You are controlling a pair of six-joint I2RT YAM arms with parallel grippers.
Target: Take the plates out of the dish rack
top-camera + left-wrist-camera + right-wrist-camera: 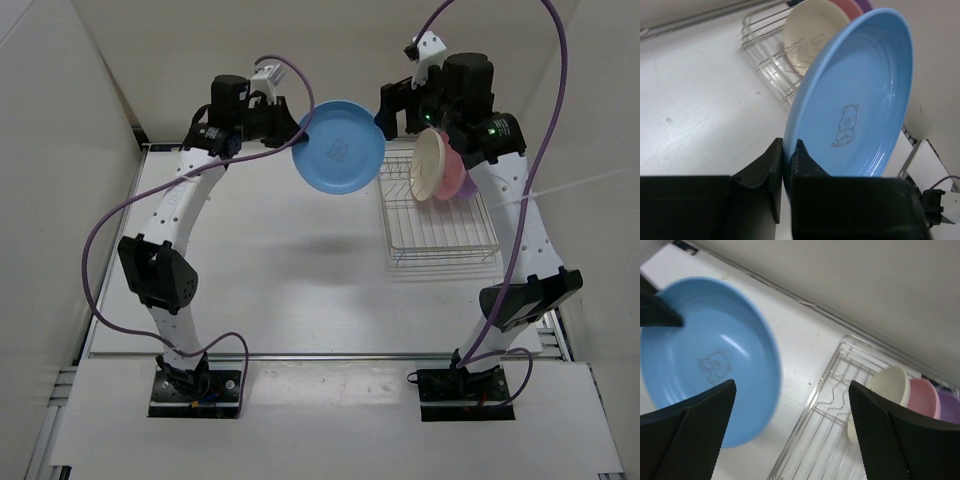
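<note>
One plate, the light blue plate (340,148), hangs in the air at the upper middle of the top view, away from the dish rack (440,245). At its left edge the left gripper (303,132) is pinched tight on the rim. It likely grabs the rim because that thin part fits between the jaws. At the plate's right edge the right gripper (388,110) is wide open and holds nothing.

Further right, the dish rack sits on the tabletop (260,260). The cream plate (428,165), the pink plate (458,178) and the purple plate (471,186) stand in it on edge, side by side. The bars probably keep them up.

Only the left wrist view shows the jaws squeezing the rim from both sides; a little bear (845,122) is drawn on the plate. Only the right wrist view shows how far apart the right gripper's two fingers are, with the blue plate at the left of the frame.
</note>
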